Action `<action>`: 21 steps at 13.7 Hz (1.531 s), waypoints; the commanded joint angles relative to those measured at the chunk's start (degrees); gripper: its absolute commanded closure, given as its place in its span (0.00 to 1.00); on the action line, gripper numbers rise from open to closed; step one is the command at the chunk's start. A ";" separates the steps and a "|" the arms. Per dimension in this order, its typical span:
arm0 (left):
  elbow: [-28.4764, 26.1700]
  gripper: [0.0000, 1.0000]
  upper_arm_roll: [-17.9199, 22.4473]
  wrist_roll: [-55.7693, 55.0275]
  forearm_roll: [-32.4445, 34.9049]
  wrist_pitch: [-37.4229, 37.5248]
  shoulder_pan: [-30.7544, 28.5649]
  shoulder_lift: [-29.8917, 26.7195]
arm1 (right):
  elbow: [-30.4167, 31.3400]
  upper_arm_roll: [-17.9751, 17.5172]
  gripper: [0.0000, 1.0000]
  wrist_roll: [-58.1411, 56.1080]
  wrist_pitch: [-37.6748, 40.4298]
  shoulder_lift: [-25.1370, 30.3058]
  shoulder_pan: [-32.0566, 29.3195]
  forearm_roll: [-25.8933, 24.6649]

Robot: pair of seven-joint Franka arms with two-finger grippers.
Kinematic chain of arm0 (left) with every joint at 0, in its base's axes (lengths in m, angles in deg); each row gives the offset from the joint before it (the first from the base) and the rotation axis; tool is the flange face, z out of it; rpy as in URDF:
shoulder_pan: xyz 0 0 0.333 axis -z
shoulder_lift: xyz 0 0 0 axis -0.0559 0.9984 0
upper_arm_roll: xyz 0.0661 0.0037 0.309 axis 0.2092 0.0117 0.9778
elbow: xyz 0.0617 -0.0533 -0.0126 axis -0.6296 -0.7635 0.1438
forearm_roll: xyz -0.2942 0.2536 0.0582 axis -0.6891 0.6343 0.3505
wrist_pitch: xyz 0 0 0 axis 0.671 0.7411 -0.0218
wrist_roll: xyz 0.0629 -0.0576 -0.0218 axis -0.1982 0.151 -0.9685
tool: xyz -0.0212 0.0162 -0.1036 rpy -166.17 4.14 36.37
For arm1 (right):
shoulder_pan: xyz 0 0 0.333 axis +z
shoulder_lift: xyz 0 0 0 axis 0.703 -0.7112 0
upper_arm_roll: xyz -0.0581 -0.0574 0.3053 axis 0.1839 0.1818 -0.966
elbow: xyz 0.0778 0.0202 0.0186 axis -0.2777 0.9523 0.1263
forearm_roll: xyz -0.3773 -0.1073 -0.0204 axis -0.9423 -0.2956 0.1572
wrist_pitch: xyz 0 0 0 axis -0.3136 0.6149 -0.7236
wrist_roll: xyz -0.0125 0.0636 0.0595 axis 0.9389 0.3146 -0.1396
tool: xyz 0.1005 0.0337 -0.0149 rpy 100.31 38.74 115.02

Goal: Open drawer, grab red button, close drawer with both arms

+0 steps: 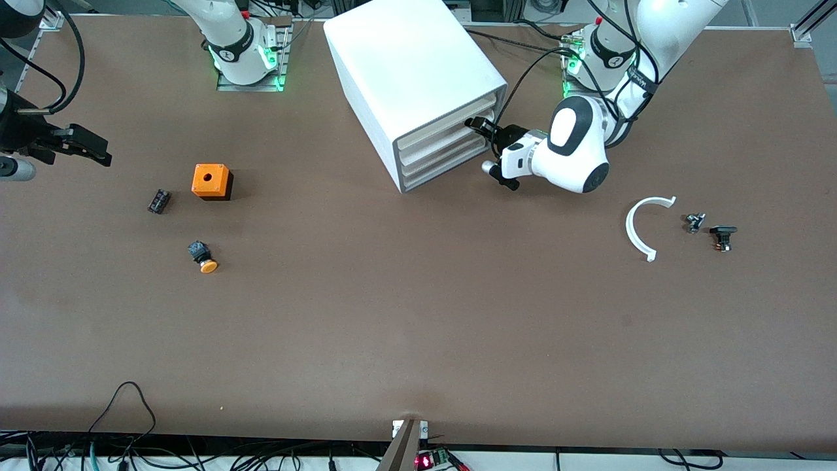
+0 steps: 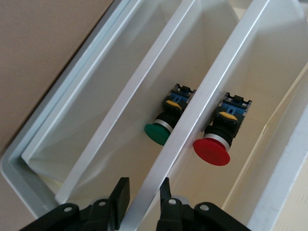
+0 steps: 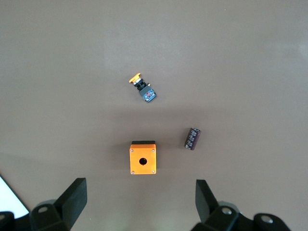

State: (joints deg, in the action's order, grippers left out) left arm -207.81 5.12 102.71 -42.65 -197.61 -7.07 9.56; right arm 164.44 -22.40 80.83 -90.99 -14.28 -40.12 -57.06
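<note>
The white cabinet stands between the arm bases, and all three fronts look pushed in. My left gripper is at the fronts' end toward the left arm. In the left wrist view its fingers are closing on the white lip of a drawer. I cannot tell which front that is. The red-capped button lies inside the drawer beside that lip. My right gripper hangs open and empty over the table at the right arm's end.
A green-capped button lies in the neighbouring drawer. An orange cube with a hole, a small black part and an orange-capped button lie below the right gripper. A white arc and two small parts lie toward the left arm's end.
</note>
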 commanded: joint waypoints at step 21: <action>27.19 0.00 23.56 -7.09 40.62 20.46 -8.20 -27.10 | 0.50 -6.76 0.00 0.36 -11.11 -7.63 10.99 4.01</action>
State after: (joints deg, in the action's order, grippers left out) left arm -186.12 27.64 100.97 -9.23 -183.39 -18.18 -17.73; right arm 164.95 -29.46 81.03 -99.21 -19.53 -32.35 -53.72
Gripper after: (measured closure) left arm 0.000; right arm 0.000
